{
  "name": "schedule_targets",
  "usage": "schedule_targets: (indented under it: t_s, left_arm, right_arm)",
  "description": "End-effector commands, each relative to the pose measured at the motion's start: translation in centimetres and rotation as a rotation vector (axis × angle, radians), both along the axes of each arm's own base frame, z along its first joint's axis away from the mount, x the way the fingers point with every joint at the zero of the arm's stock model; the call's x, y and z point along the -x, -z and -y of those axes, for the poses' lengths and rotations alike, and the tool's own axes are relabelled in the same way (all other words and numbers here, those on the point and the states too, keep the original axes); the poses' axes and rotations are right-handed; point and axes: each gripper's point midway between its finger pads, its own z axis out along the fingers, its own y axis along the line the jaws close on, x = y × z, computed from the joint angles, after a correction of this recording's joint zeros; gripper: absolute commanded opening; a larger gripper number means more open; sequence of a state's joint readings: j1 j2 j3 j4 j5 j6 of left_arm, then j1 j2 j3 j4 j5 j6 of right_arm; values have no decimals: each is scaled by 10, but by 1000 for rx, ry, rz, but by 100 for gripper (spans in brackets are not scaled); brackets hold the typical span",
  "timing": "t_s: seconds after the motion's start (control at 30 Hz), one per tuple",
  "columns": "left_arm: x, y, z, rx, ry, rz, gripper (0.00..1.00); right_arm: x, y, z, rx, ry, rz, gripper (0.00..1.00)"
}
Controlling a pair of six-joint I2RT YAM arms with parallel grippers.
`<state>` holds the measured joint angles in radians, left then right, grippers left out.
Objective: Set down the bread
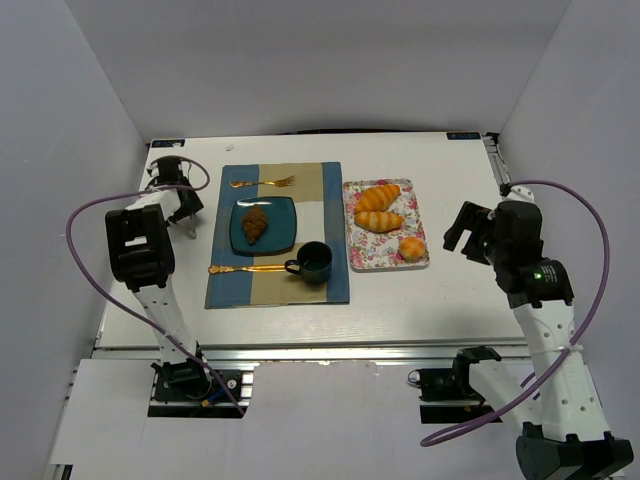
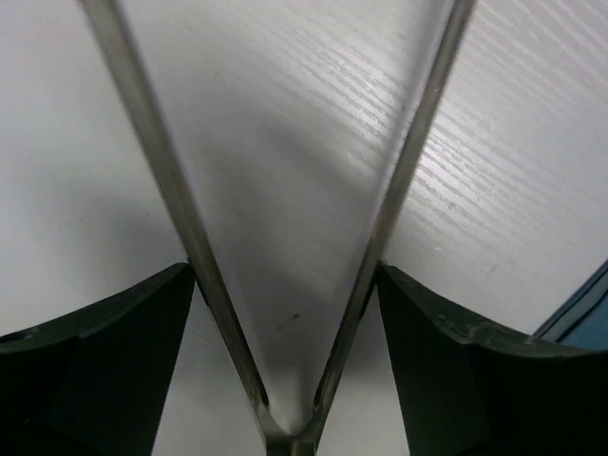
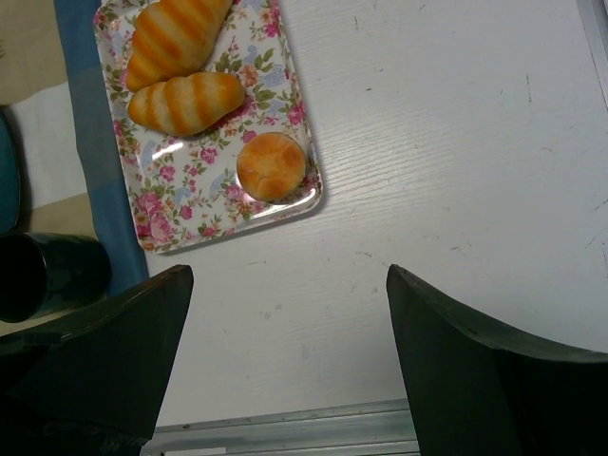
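Top view only: the bread (image 1: 255,224) lies on the teal square plate (image 1: 283,240), left of the plate's middle, on the blue-and-tan placemat (image 1: 335,285). Neither wrist view catches it. Its long axis runs roughly far-to-near, slightly slanted, one tip toward the far edge and one toward the arms; the ends are too small to tell apart. A gold fork (image 1: 262,182) lies beyond the plate and a gold utensil (image 1: 245,268) on its near side, both crosswise to the bread. A dark mug (image 1: 314,262) is just beside the plate's near-right corner, handle leftward. The left wrist view adds what the top view can't resolve. The left gripper (image 2: 285,285) has its fingers wide apart, each against one arm of V-shaped metal tongs (image 2: 145,142). The tongs are spread with nothing between the arms, over white table (image 1: 460,300); a blue corner shows at that view's right edge. In the right wrist view the right gripper (image 3: 290,285) has its fingers wide with nothing between them. It hovers over bare table near the near-right corner of the floral tray (image 3: 180,190), which carries two golden croissants (image 3: 185,103) and a round bun (image 3: 271,166). Room: the left gripper is off the placemat's far-left corner, near the left table edge. A bare strip runs between the placemat and the near table edge. The widest bare area is right of the tray, up to the right gripper. The tray's left edge is at or over the placemat's right edge. White walls (image 1: 60,120) close the left, right and far sides.
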<state>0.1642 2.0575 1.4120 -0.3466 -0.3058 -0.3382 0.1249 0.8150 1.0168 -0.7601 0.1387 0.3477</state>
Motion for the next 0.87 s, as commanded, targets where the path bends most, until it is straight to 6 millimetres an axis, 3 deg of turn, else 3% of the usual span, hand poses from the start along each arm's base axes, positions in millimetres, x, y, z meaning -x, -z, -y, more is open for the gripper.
schedule_targets:
  t_s: [0.0,0.03,0.07,0.1,0.17,0.2,0.23,0.27,0.3,0.33,0.37,0.4,0.43,0.47,0.5,0.53,0.63,0.77,0.83]
  left_arm:
    - [-3,-34,-4,-16,-2,34,92]
    - [-3,-48,-7,-32,-12,54,98]
    - [-5,-81,-9,-45,-16,115,98]
    - [0,-95,-7,-47,-16,121,98]
    - [12,-128,-8,-54,-43,148,98]
    - [22,-164,-9,-64,-68,217,98]
    - [33,-180,-7,-61,-90,246,98]
    - [54,-177,-5,-48,-140,238,98]
    - [74,-207,-2,-50,-164,310,98]
    - [86,-208,6,-39,-178,313,98]
    - [114,-210,9,-56,-195,300,98]
    - [120,-195,14,-50,-192,258,98]
    - [138,-216,22,-22,-204,345,98]
    - [150,-222,28,11,-202,388,98]
    - [166,-215,33,31,-210,399,98]
    - [185,-243,40,73,-211,525,98]
    - [216,-257,48,89,-183,619,98]
    - [230,-248,39,25,-205,596,98]
    - [217,-242,35,-1,-195,580,98]
  right_arm:
    - [-2,-17,-2,-7,-9,62,89]
    - [-2,-19,-4,-13,-20,60,89]
    - [-3,-20,-4,-17,-15,55,89]
    - [-4,-29,-4,-19,-17,67,89]
    - [-4,-28,-3,-17,-8,37,89]
    - [-3,-30,-2,-13,-5,36,89]
    - [-2,-28,-3,-12,-9,30,89]
    - [-1,-28,-3,-7,-16,30,89]
    - [0,-28,-3,-7,-17,28,89]
    - [2,-27,-5,-14,-27,30,89]
    - [3,-28,-6,-15,-37,36,89]
    - [4,-28,-7,-17,-47,39,89]
    - [5,-27,-10,-26,-59,39,89]
    - [6,-27,-10,-27,-64,39,89]
    - [5,-26,-11,-33,-62,39,89]
    - [5,-21,-13,-40,-72,32,89]
    - [3,-13,-18,-64,-84,23,89]
    - [-2,-4,-25,-104,-89,24,89]
    - [-3,-1,-25,-105,-89,16,90]
